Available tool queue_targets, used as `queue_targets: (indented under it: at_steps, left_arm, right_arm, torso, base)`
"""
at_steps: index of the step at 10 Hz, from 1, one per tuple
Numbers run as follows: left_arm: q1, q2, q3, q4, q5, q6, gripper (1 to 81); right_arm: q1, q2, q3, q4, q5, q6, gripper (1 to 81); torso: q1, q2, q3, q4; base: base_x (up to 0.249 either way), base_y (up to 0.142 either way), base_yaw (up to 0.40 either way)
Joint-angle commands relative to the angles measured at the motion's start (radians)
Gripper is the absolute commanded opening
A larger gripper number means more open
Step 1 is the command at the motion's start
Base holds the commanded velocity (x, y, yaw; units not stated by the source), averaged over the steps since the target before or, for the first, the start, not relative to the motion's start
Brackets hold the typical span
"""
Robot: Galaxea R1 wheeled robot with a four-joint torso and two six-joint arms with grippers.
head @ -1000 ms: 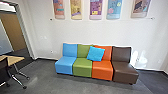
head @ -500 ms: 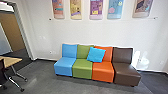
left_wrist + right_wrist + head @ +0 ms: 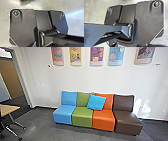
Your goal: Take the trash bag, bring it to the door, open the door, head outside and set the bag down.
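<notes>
Clearly, in the head view, the doorway [image 3: 22, 78] lies ahead to your left, beyond the table [image 3: 9, 109], so your left arm is nearer it. In the left wrist view, then the right, you can't tell either gripper's state or place the trash bag.

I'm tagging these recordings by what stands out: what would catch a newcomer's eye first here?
Most likely the row of four seats against the wall, running blue, green, orange and brown from the head view's left to its right. Next, the bright blue cushion leaning where the green and orange backrests meet. Above them, five colourful panels hang in a line on the wall.
</notes>
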Motion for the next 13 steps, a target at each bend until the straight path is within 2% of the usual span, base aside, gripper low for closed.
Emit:
queue_targets:
  at_steps: [1, 4, 8, 9, 11, 12, 13]
  left_arm:
    - [-0.045, -0.001, 0.006, -0.004, 0.055, 0.003, 81.1]
    - [-0.043, -0.013, 0.023, -0.004, 0.054, 0.003, 81.1]
    - [-0.043, -0.149, 0.203, -0.004, 0.059, 0.000, 81.1]
    - [-0.043, -0.182, 0.240, -0.004, 0.054, -0.002, 81.1]
    - [-0.045, -0.224, 0.273, -0.029, 0.053, -0.002, 81.1]
    - [-0.046, -0.235, 0.286, -0.041, 0.053, -0.002, 81.1]
    - [-0.048, -0.251, 0.303, -0.050, 0.051, -0.002, 81.1]
  right_arm:
    - [0.033, -0.006, 0.017, -0.011, -0.055, -0.004, 81.1]
    - [0.033, -0.023, 0.058, -0.005, -0.058, -0.002, 81.1]
    - [0.033, -0.164, 0.283, 0.002, -0.058, 0.007, 81.1]
    - [0.031, -0.207, 0.351, 0.002, -0.058, 0.009, 81.1]
    - [0.034, -0.283, 0.454, 0.002, -0.058, 0.010, 81.1]
    - [0.036, -0.308, 0.480, 0.003, -0.058, 0.010, 81.1]
    - [0.039, -0.345, 0.512, 0.003, -0.058, 0.010, 81.1]
  torso:
    - [0.000, 0.000, 0.000, 0.000]
    - [0.000, 0.000, 0.000, 0.000]
    - [-0.001, 0.000, 0.000, 0.000]
    - [0.064, -0.100, -0.074, -0.021]
    - [0.066, -0.104, -0.110, -0.024]
    - [0.075, -0.119, -0.128, -0.006]
    - [0.095, -0.152, -0.159, -0.011]
  base:
    - [0.000, 0.000, 0.000]
    - [0.000, 0.000, 0.000]
    - [0.000, 0.000, 0.000]
    - [0.000, 0.000, 0.000]
    - [0.000, 0.000, 0.000]
    - [0.000, 0.000, 0.000]
    - [0.000, 0.000, 0.000]
